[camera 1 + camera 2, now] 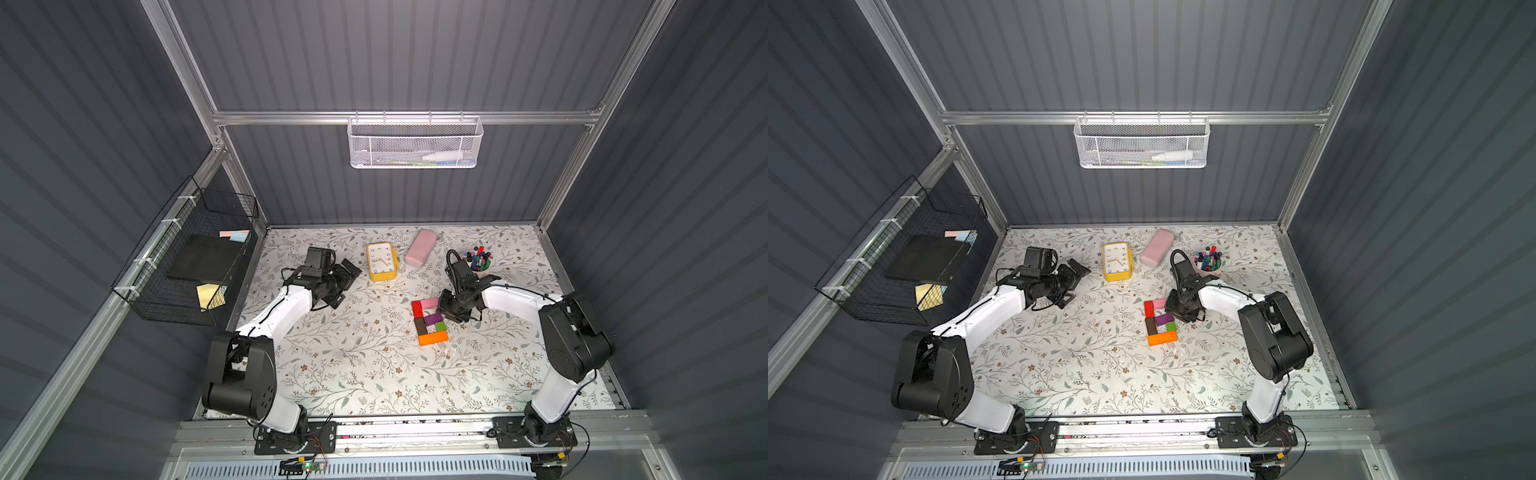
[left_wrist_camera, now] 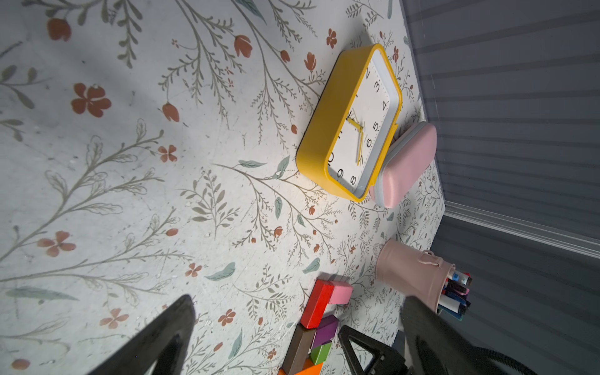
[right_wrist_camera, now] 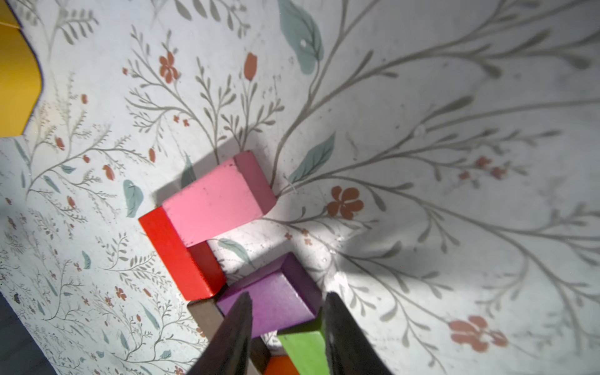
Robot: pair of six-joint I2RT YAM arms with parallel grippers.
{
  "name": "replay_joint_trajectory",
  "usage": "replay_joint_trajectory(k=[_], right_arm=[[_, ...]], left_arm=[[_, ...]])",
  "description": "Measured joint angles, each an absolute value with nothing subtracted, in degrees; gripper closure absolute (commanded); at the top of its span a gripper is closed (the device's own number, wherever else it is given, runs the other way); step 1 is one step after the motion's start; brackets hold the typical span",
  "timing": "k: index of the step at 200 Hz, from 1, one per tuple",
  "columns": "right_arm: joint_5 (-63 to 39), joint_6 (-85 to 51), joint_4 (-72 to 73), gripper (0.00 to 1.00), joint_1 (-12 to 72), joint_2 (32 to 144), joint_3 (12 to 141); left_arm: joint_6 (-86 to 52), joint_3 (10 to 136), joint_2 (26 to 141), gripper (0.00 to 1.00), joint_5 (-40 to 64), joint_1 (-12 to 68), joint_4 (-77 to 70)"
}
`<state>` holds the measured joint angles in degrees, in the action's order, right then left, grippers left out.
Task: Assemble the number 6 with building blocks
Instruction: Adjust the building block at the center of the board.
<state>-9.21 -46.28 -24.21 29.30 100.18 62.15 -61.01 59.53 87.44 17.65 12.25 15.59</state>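
Blocks already form the number 6 (image 1: 430,322) in both top views, just beside the right gripper (image 1: 451,312) — the left gripper (image 1: 348,272) waits well apart, likely to keep clear. Left wrist view: its fingers gape wide, empty, the digit ahead of them. Right wrist view: jaws narrowly parted, gripping nothing, over the purple block (image 3: 276,302) and green cube (image 3: 305,350), pink block (image 3: 214,201) beyond — laid there as the digit's top bar

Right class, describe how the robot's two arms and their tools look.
Left arm and right arm: glossy white links between bulky black joint housings, thin black cables running alongside. Left tool and right tool: black, tapered fingers.
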Motion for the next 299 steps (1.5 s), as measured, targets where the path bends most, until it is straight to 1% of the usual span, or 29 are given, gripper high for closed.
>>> replay_joint_trajectory(k=[22,30,45,67,121,162,204,299], right_arm=[[-9.0,-46.3,-25.0,0.57,29.5,98.1,63.9],[-9.1,-46.2,-25.1,0.54,29.6,97.8,64.6],[-9.6,-45.8,-25.3,0.42,30.2,97.7,65.6],[-11.0,-46.2,-25.8,0.35,31.6,97.8,65.7],[-13.5,-47.1,-27.2,0.35,35.3,98.1,65.7],[-15.7,-47.5,-27.5,0.35,36.8,101.3,67.0],[-16.7,-47.9,-27.5,0.35,37.6,103.9,67.5],[-16.6,-48.1,-27.5,0.36,37.8,104.9,68.0]], left_arm=[[-61.0,59.4,87.4,0.01,17.6,12.3,15.6],[-61.0,59.4,87.4,0.01,17.6,12.3,15.6],[-61.0,59.4,87.4,0.01,17.6,12.3,15.6],[-61.0,59.3,87.4,0.01,17.6,12.3,15.6],[-61.0,59.3,87.4,0.01,17.6,12.3,15.6],[-61.0,59.3,87.4,0.01,17.7,12.3,15.6],[-61.0,59.3,87.4,0.01,17.7,12.3,15.6],[-60.9,59.3,87.4,0.01,18.0,12.3,15.6]])
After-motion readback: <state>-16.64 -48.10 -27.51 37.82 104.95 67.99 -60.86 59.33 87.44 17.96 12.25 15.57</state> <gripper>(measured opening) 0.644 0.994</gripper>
